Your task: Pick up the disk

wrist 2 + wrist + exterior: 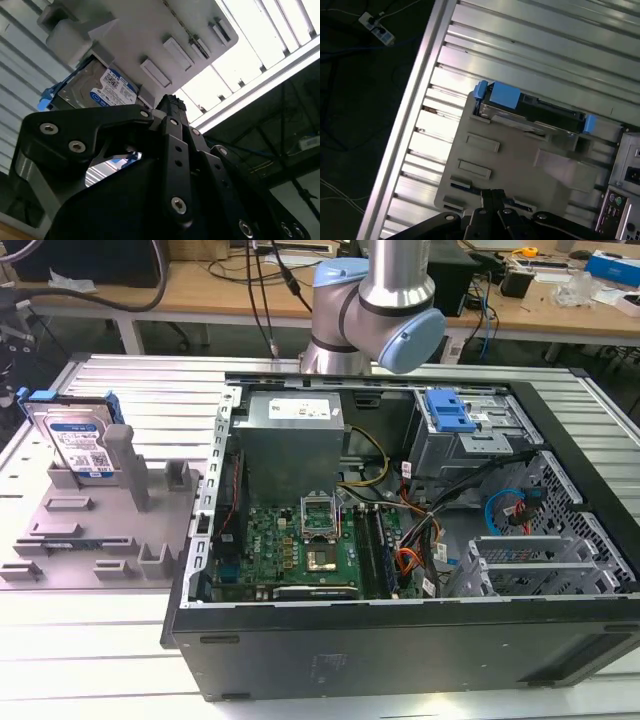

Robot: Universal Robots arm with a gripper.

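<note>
Gripper (492, 195) clenched on nothing, well clear of the grey stand (100, 530), disk (82, 445) upright in the slot at its back corner; descending shut or off-line, it could clip the disk or the post (120, 452) beside it.
</note>
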